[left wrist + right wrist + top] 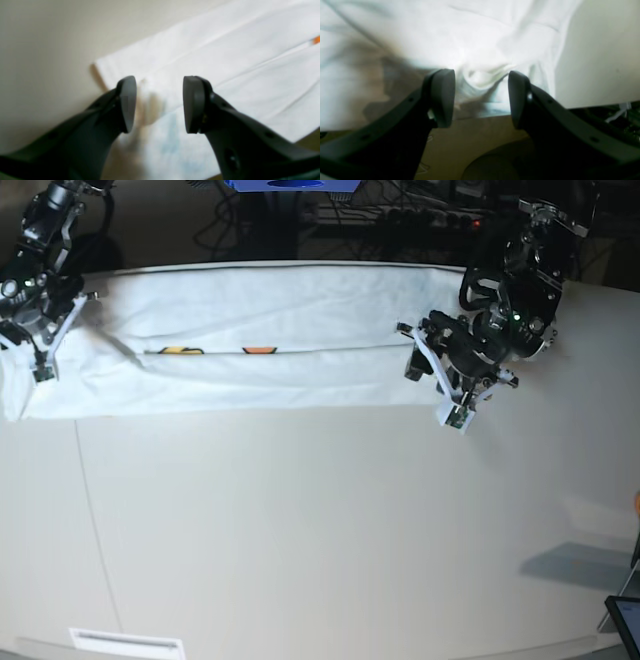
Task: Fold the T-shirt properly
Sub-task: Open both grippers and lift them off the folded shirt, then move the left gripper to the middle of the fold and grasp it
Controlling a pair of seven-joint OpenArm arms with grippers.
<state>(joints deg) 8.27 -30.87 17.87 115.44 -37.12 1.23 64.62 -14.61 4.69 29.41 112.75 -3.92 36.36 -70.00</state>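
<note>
The white T-shirt (250, 330) lies folded into a long strip across the far part of the table, with orange and yellow print (260, 350) showing at a fold. My left gripper (160, 105) hangs open just above the strip's corner (100, 65), nothing between its fingers (195, 105). In the base view this left gripper (435, 385) is at the strip's right end. My right gripper (480, 98) is open over bunched, wrinkled T-shirt cloth (482, 50) at the table's edge; in the base view the right gripper (45, 340) is at the strip's left end.
The pale table (320, 520) stretches wide toward the near side. Dark cables and equipment (420, 215) run behind the far edge. A dark screen corner (625, 620) and an orange object (637, 502) sit at the right edge. A white label (125, 642) lies near the front.
</note>
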